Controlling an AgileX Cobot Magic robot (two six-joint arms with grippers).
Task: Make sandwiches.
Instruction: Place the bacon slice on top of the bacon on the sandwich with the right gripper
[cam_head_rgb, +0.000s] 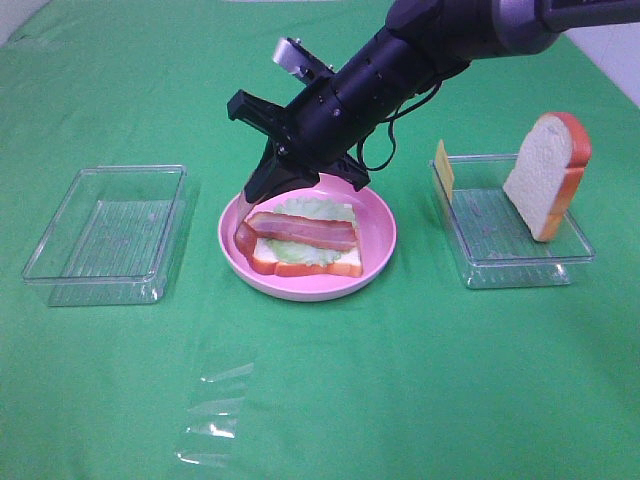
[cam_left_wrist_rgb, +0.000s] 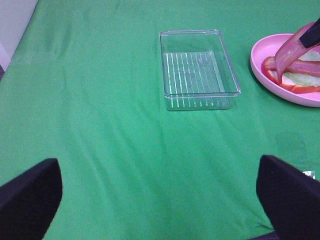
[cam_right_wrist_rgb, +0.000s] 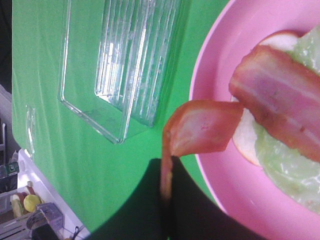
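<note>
Right gripper (cam_right_wrist_rgb: 167, 172) was clamped on a bacon strip (cam_right_wrist_rgb: 202, 127) end at the rim of the pink plate (cam_right_wrist_rgb: 220, 170). Released there, it could be dropped onto the worktop (cam_right_wrist_rgb: 75, 165).

Green cloth (cam_head_rgb: 420, 400) covers the work surface. Round pink plate (cam_head_rgb: 379, 246) sits centrally between left clear tray (cam_head_rgb: 115, 236) and right clear tray (cam_head_rgb: 490, 236), touching neither. Crumpled clear film (cam_head_rgb: 214, 422) lies apart, on the cloth's near side.

two clear trays (cam_head_rgb: 90, 281) (cam_head_rgb: 520, 271), one pink plate (cam_head_rgb: 378, 240), two bread slices (cam_head_rgb: 545, 180) (cam_head_rgb: 343, 264)

Green cloth (cam_head_rgb: 420, 400); pink plate (cam_head_rgb: 381, 236), clear trays (cam_head_rgb: 120, 238)
</note>
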